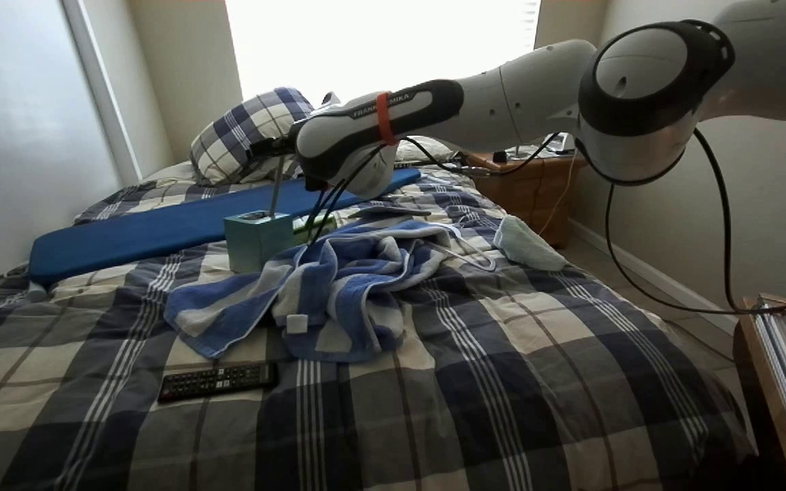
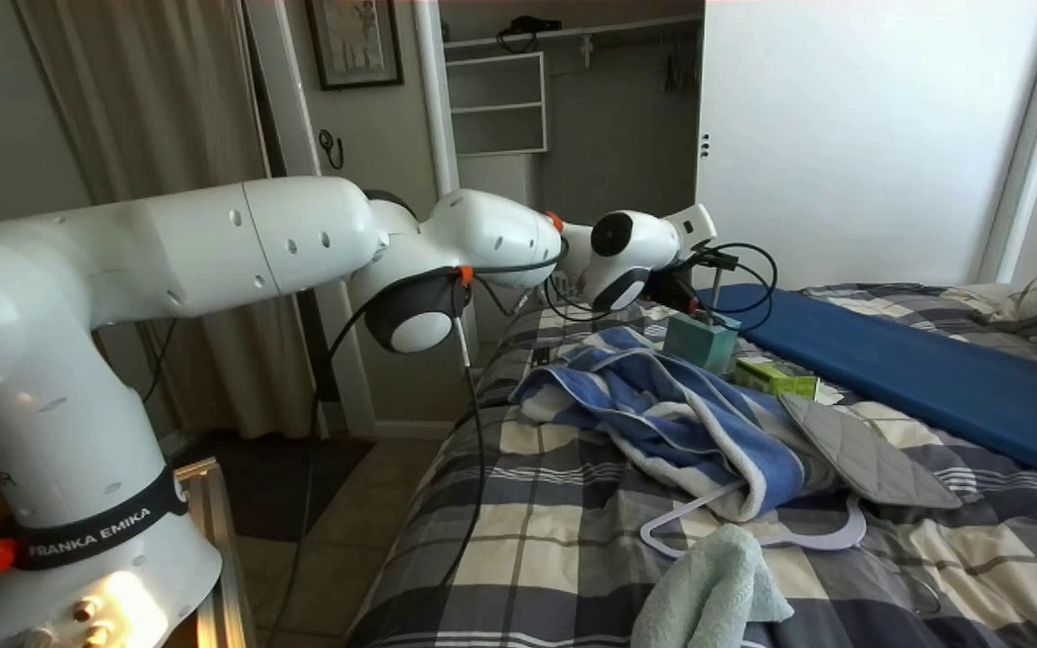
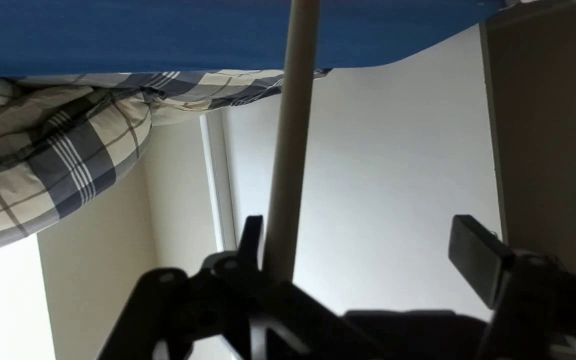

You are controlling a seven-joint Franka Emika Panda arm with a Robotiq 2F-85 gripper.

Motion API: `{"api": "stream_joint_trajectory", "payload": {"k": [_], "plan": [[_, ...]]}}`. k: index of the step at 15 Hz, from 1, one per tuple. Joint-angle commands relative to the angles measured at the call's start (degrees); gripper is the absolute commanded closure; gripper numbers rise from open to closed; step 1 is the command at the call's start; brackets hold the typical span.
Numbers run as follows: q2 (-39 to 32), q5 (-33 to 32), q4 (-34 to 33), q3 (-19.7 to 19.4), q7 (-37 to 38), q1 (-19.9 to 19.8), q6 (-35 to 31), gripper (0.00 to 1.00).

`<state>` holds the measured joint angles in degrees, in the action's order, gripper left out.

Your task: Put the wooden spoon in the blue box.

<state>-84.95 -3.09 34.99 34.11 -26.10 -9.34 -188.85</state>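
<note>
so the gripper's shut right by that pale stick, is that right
Not shut: the wrist view shows the gripper open, its jaws wide apart. It is indeed right by the pale stick.

Striped towel (image 1: 359,293) and remote (image 1: 219,382) on plaid bedding (image 1: 536,395)

In an exterior view the camera looks slightly down over the remote (image 1: 219,382) toward the bright window (image 1: 379,48), the arm (image 1: 543,88) crossing from the right. In an exterior view the camera is close by the robot's base (image 2: 77,576), facing the closet (image 2: 617,162); both sightlines meet at the striped towel (image 2: 662,405). The wrist view peers upside down from just behind the end effector (image 3: 365,250) at the white door (image 3: 393,165), also in both exterior views.
</note>
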Motion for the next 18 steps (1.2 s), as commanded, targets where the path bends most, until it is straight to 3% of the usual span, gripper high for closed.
{"api": "stream_joint_trajectory", "payload": {"k": [1,5,8,9,12,13,18], "plan": [[-0.41,10.26,-4.69,-14.70,-0.18,2.55,2.81,0.00],[8.97,21.49,11.05,-32.87,3.38,2.81,1.77,0.00],[14.24,25.13,17.53,-46.63,11.58,9.45,9.53,0.00],[14.09,24.77,15.96,-51.05,15.33,12.28,14.59,0.00],[16.15,21.70,12.77,-50.66,17.74,16.03,28.80,0.00],[17.89,14.67,12.70,-45.06,20.23,14.66,32.26,0.00],[23.86,11.08,13.54,-35.57,20.28,13.69,51.30,0.00]]}}
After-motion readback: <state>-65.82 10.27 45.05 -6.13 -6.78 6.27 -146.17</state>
